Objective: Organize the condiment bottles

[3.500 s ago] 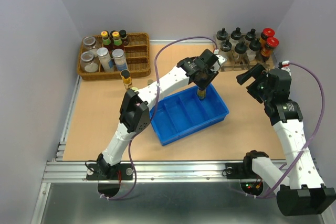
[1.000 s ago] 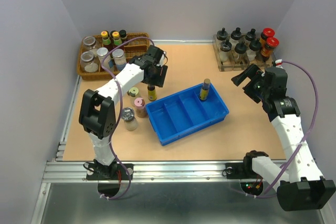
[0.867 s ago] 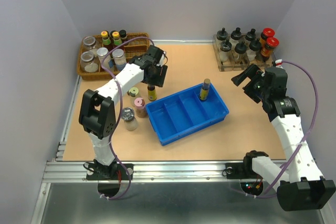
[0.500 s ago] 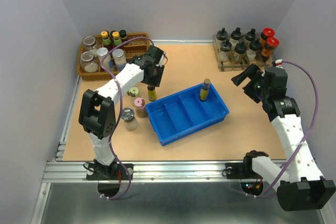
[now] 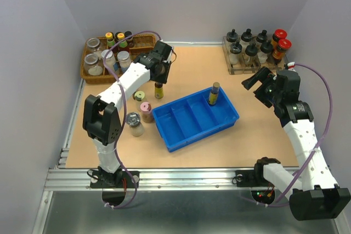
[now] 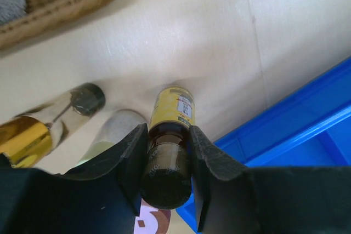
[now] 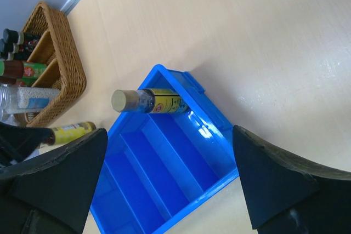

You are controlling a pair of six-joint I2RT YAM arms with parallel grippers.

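Note:
My left gripper (image 5: 159, 78) (image 6: 167, 135) is shut on the dark cap of a slim amber-yellow bottle (image 5: 159, 90) (image 6: 171, 107), holding it upright just left of the blue bin (image 5: 186, 127) (image 6: 307, 130). A second amber bottle (image 5: 213, 93) (image 7: 159, 101) stands in the bin's far right compartment. A third (image 6: 33, 132) shows beside my left gripper. Squat jars with pale green (image 5: 139, 96), pink (image 5: 145, 108) and grey metal (image 5: 134, 122) lids stand left of the bin. My right gripper (image 5: 262, 83) (image 7: 170, 190) is open and empty, right of the bin.
A wicker basket (image 5: 143, 65) with several jars and bottles sits at the back left. A clear rack (image 5: 249, 68) of black-knobbed cruets and two red-capped jars (image 5: 281, 39) stands at the back right. Grey walls enclose the table on three sides.
My left arm left one amber bottle in the bin, swung back left, and now grips another amber bottle. The right arm has barely moved.

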